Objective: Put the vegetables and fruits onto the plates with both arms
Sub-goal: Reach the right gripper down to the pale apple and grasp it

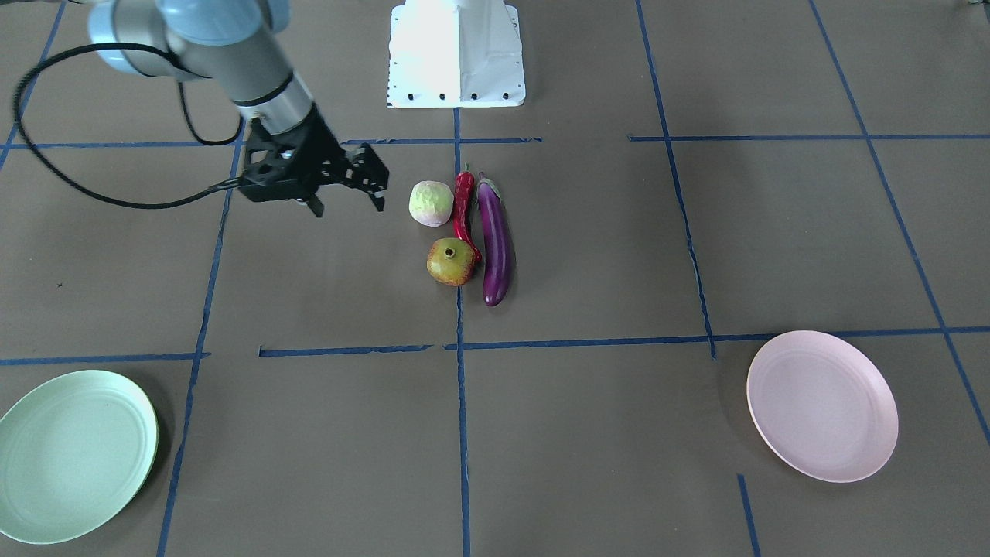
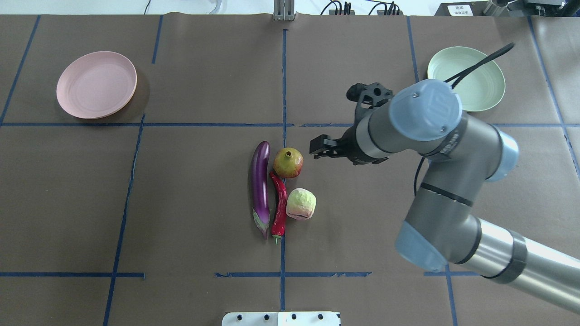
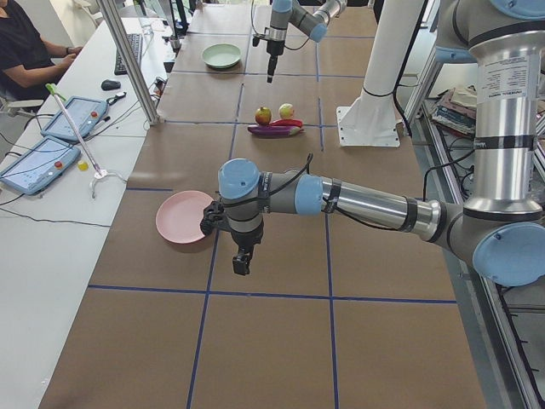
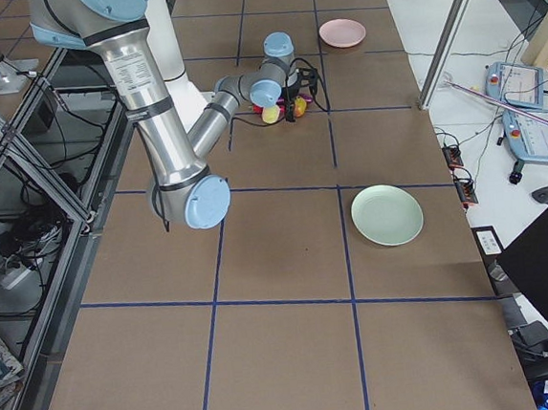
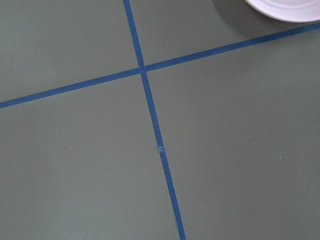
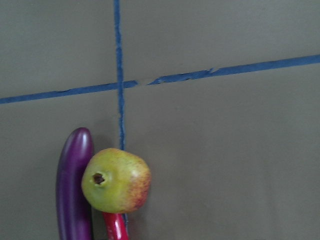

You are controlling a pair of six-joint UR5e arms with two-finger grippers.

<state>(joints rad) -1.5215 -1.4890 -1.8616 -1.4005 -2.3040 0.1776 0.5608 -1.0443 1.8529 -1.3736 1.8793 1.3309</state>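
Note:
The purple eggplant [image 1: 496, 240], red chili [image 1: 464, 209], pale green-pink fruit [image 1: 431, 203] and pomegranate-like fruit [image 1: 451, 261] lie bunched together at the table's middle. The right wrist view shows the pomegranate-like fruit [image 6: 116, 180] beside the eggplant [image 6: 74, 190]. My right gripper [image 1: 346, 205] hangs open and empty above the table, beside the fruits on the mint plate's side. The mint green plate [image 2: 471, 83] and the pink plate [image 2: 96, 84] are both empty. My left gripper [image 3: 241, 260] hovers beside the pink plate [image 3: 180, 228]; I cannot tell if it is open.
The white base block [image 1: 456, 54] stands at the robot's edge of the table. Blue tape lines grid the brown surface. A black cable [image 1: 46, 166] loops from the right arm. An operator [image 3: 21, 47] sits at a side table with tablets.

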